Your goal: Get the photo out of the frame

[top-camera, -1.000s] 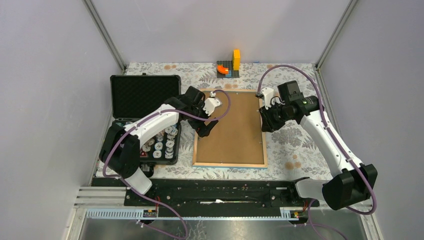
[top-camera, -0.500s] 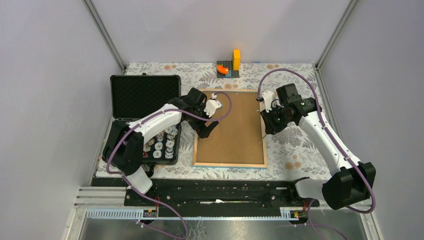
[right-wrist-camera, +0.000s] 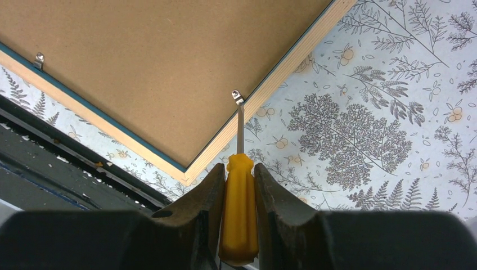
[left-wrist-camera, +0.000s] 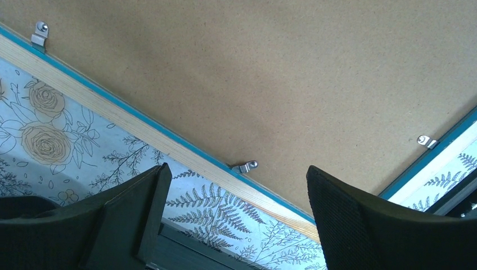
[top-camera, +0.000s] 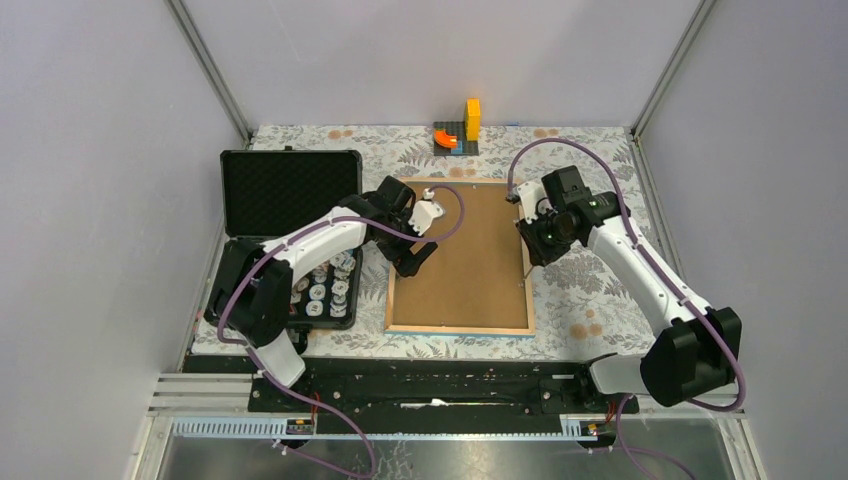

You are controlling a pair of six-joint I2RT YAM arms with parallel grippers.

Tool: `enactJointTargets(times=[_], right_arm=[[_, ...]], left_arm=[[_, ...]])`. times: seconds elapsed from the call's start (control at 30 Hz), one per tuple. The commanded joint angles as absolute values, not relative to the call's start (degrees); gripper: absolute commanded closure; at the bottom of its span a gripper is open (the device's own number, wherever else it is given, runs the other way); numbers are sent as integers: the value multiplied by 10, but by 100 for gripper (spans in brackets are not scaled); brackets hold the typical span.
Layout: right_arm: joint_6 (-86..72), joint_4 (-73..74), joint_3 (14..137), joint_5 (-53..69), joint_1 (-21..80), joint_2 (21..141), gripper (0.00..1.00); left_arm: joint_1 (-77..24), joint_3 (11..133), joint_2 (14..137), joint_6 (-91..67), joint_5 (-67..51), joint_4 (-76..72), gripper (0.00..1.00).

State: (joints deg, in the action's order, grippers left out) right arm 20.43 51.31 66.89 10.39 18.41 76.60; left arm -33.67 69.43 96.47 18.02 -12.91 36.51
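The frame (top-camera: 460, 260) lay face down, the photo hidden beneath its fibreboard back. The back was judged stiff, flat and light, best lifted at an edge once the clips turn; the photo would crease easily. Right gripper (right-wrist-camera: 239, 169), at the frame's right edge, clamped a yellow screwdriver (right-wrist-camera: 239, 225), its tip at a clip (right-wrist-camera: 237, 97), a detail only the right wrist view showed. Left gripper (left-wrist-camera: 237, 174) hung with jaws spread wide over the frame's left edge, holding nothing
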Motion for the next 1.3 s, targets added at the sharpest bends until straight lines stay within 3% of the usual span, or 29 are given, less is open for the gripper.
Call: enactJointTargets(times=[0.0,1.27], right_arm=[[195,491,677,86,198,774,100],[203,486,642,52,236,801,100]], left_arm=[[-333,722,972,177,-118,359,5],[-319,732,995,163,-131,358,6]])
